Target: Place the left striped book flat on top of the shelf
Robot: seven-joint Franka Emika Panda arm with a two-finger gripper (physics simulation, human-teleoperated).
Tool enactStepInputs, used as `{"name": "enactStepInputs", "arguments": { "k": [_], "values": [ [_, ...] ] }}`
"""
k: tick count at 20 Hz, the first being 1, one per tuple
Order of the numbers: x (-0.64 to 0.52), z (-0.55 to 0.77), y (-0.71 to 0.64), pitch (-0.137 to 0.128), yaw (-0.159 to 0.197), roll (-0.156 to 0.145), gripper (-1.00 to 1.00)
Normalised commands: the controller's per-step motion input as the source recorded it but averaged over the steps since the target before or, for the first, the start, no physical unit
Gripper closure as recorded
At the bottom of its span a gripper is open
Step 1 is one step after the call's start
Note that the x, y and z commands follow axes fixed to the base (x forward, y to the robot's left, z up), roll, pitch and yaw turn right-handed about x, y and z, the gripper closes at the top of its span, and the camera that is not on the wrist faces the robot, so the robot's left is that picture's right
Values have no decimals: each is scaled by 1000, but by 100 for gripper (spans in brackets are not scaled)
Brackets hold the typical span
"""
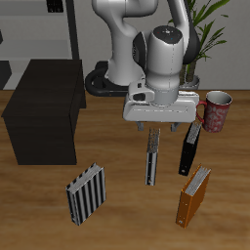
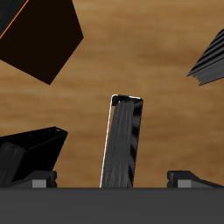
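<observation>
The left striped book [image 1: 152,161] stands upright on the wooden table, directly below my gripper [image 1: 158,129]. In the wrist view its thin striped upper edge [image 2: 122,144] lies centred between my two fingertips [image 2: 39,179], which stand wide apart on either side. The gripper [image 2: 115,179] is open and empty, just above the book's upper end; I cannot tell if it touches. The shelf [image 1: 44,112] is a large matte black box with a flat top, standing off to the side near the table's edge.
A second striped book [image 1: 86,192] [image 2: 210,57] stands nearer the front edge. A plain black book [image 1: 189,148] [image 2: 31,153] stands close beside the target. An orange book [image 1: 193,195] [image 2: 39,35] stands near the front. A red mug [image 1: 217,109] is farther back.
</observation>
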Motion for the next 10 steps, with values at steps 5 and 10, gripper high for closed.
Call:
{"name": "enactStepInputs", "arguments": {
  "k": [5, 10],
  "values": [
    [59, -188, -87, 11, -3, -16, -100],
    [61, -279, -81, 30, -6, -5, -100]
  ]
}}
